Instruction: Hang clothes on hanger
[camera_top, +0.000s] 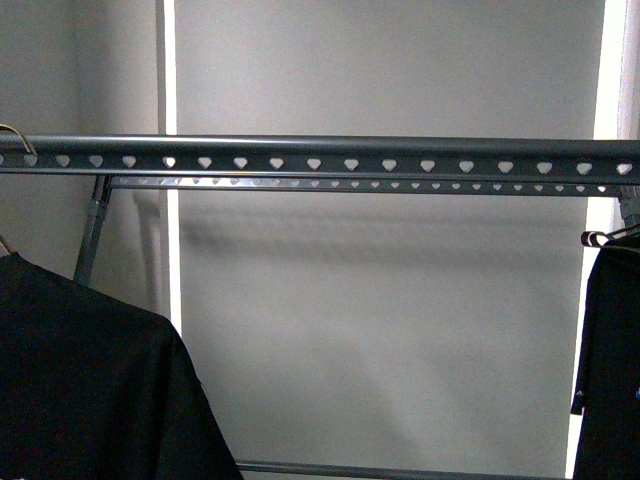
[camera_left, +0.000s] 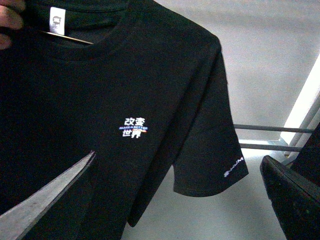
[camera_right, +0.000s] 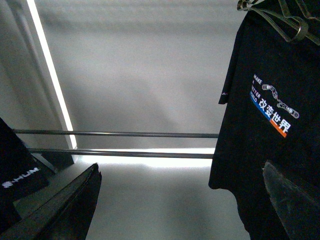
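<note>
The dark grey rack's rail (camera_top: 330, 160), punched with heart-shaped holes, runs across the front view. A black T-shirt (camera_top: 90, 390) hangs at the lower left, its wire hook (camera_top: 18, 135) at the rail. In the left wrist view this T-shirt (camera_left: 90, 100) shows a small white and blue-orange print (camera_left: 135, 128). My left gripper (camera_left: 175, 210) is open and empty in front of it. A second black T-shirt (camera_right: 270, 140) with a "MAKE A BETTER WORLD" print (camera_right: 274, 106) hangs at the right (camera_top: 610, 360). My right gripper (camera_right: 180, 205) is open beside it.
A person's fingers (camera_left: 10, 22) hold the left T-shirt's collar by the thin wire hanger (camera_left: 67, 37). The rack's lower bars (camera_right: 120, 134) cross behind. A grey wall with bright vertical strips (camera_top: 170, 250) stands behind the rack. Neither arm shows in the front view.
</note>
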